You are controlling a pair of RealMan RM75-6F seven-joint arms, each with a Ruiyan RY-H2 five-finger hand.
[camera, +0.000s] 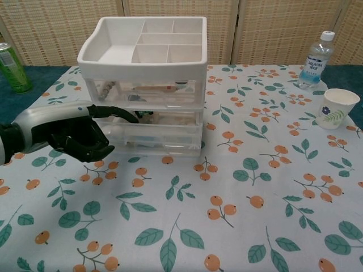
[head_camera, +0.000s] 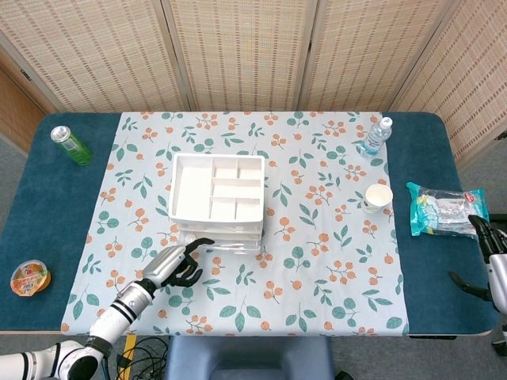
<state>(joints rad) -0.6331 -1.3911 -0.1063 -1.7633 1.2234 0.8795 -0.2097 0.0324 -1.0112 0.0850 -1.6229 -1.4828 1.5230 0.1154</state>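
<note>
— Nearest the front edge of the bench (head_camera: 47, 237), on the robot's left side, what is the left robot hand (camera: 71, 135) doing?

— It lies low over the flowered cloth (camera: 238, 192), most fingers curled into the palm with nothing held, and one finger (camera: 116, 113) stretched straight out. That fingertip reaches the front of the drawer unit (camera: 148, 122), about where the upper and lower clear drawers meet. Whether it truly touches the plastic I cannot tell from either view.

— So where does the drawer unit sit relative to that hand?

— Just beyond it and slightly to its right. The unit stands upright near the middle of the cloth, with a white compartment tray (head_camera: 216, 188) on top and small items showing dimly through the drawer fronts.

— And the right robot hand (head_camera: 489, 261)?

— Only the head view shows it, at the far right edge of the bench, well apart from the drawers. Its dark fingers look spread and it grips nothing. A snack packet (head_camera: 440, 210) lies just beyond it.

— What else is farther back?

— A paper cup (camera: 336, 107) stands to the right of the unit, and behind it a water bottle (camera: 315, 59). On the left, a jelly cup (head_camera: 29, 278) sits near the front edge on the blue surface, and a green can (camera: 12, 66) stands at the far left corner.
</note>
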